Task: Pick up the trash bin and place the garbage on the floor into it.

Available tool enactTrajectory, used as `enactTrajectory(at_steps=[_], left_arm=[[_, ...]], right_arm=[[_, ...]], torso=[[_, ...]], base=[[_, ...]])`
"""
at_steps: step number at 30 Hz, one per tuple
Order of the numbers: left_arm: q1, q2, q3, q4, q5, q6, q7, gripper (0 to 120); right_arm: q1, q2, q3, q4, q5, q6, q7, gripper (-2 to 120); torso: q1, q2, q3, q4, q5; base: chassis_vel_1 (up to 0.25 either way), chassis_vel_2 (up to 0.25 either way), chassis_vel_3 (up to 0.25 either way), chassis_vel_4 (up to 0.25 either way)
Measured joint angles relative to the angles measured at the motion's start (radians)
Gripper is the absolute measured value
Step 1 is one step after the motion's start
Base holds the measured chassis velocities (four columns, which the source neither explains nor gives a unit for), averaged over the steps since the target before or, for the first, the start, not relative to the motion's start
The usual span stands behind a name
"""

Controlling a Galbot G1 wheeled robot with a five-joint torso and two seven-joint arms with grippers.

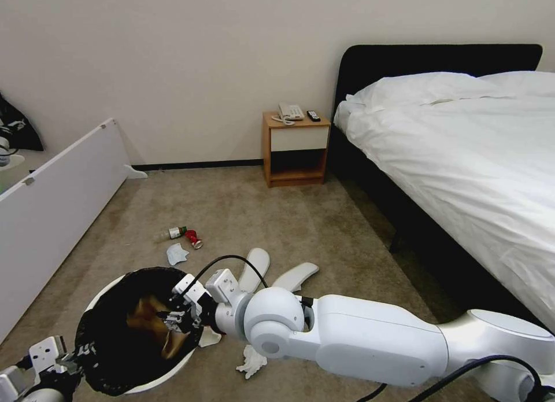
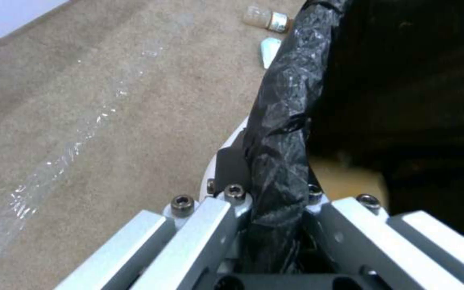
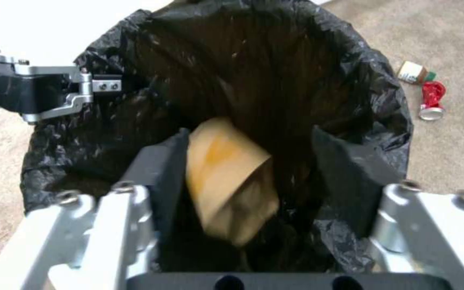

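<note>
The left tool point(image 1: 72, 356) is clamped on the near rim of the trash bin point(image 1: 101, 295), one finger inside and one outside, pinching the black bag point(image 2: 280, 133) folded over that rim. The bin sits tilted in this grip, low over the floor point(image 1: 260, 217).

Over the bin's mouth, the right tool point(image 1: 173, 320) hangs with its fingers spread wide. The brown paper bag point(image 3: 226, 181) lies between them, apparently loose and dropping into the liner.

Beyond the bin on the carpet lie the clear bottle point(image 1: 170, 233), the crushed red can point(image 1: 192, 239) just beside it, and the white mask point(image 1: 176, 254) a little nearer the bin. The two slippers point(image 1: 257, 268) lie right of the bin behind the right arm, and crumpled white paper point(image 1: 251, 361) lies near the bin's base.

The risk I see: the left tool holds mostly slippery liner, so the bin could slide or tip further, spilling the paper bag. The right tool could also snag the liner when withdrawing.
</note>
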Motion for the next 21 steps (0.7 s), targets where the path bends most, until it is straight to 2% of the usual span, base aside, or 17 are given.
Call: enactTrajectory(at_steps=[1,2,4,5,7,11,13,16,18,20,21], left_arm=[[0.000,0.000,0.000,0.002,0.000,0.000,0.001,2],[0.000,0.000,0.000,0.002,0.000,0.000,0.001,2],[0.000,-0.001,0.000,0.004,0.001,0.000,0.002,2],[0.000,-0.001,0.000,0.004,0.001,0.000,0.002,2],[0.000,-0.002,0.000,0.006,0.002,0.000,0.003,2],[-0.002,-0.001,0.000,0.011,0.003,0.000,0.003,2],[-0.004,0.001,-0.005,0.019,0.003,0.000,0.004,2],[-0.004,0.002,-0.006,0.020,0.002,0.000,0.004,2],[-0.007,0.012,-0.010,0.033,0.001,0.000,0.004,2],[-0.008,0.013,-0.011,0.035,0.001,0.000,0.004,2],[-0.011,0.019,-0.014,0.041,0.000,0.000,0.004,2]], right_arm=[[-0.002,0.000,0.004,0.002,0.000,0.000,0.000,71],[-0.002,0.000,0.004,0.002,0.000,0.000,0.000,71],[-0.006,0.001,0.008,0.003,-0.001,0.003,0.000,83],[-0.006,0.001,0.008,0.003,-0.001,0.003,0.000,83],[-0.008,0.001,0.014,0.008,-0.003,0.011,0.000,93],[-0.006,-0.019,0.051,0.038,-0.002,0.013,0.001,99],[-0.004,-0.078,0.115,0.089,0.001,0.016,0.002,100],[-0.005,-0.093,0.130,0.101,0.002,0.017,0.002,100],[-0.027,-0.201,0.242,0.190,0.008,0.029,-0.007,100],[-0.031,-0.210,0.254,0.198,0.008,0.030,-0.008,100],[-0.054,-0.249,0.313,0.234,0.003,0.038,-0.012,100]], torso=[[0.000,0.000,0.000,0.0000,0.0000],[0.000,0.000,0.000,0.0000,0.0000],[0.000,0.000,0.000,0.0000,0.0000],[0.000,0.000,0.000,0.0000,0.0000],[0.000,0.000,0.000,0.0000,0.0000],[0.000,0.000,0.000,0.0002,0.0000],[0.000,0.000,0.000,0.0002,0.0001],[0.000,0.000,0.000,0.0001,0.0001],[0.000,0.000,0.000,-0.0003,0.0002],[0.000,0.000,0.000,-0.0003,0.0002],[0.000,0.000,0.000,-0.0003,0.0003]], base=[[0.000,0.000,0.000,0.000],[0.000,0.000,0.000,0.000],[0.000,0.000,0.000,0.000],[0.000,0.000,0.000,0.000],[0.000,0.000,0.000,0.000],[0.000,0.000,0.000,0.000],[0.000,0.000,0.000,0.000],[0.000,0.000,0.000,0.000],[0.000,0.000,0.000,0.000],[0.000,0.000,0.000,0.000],[0.000,0.000,0.000,0.000]])
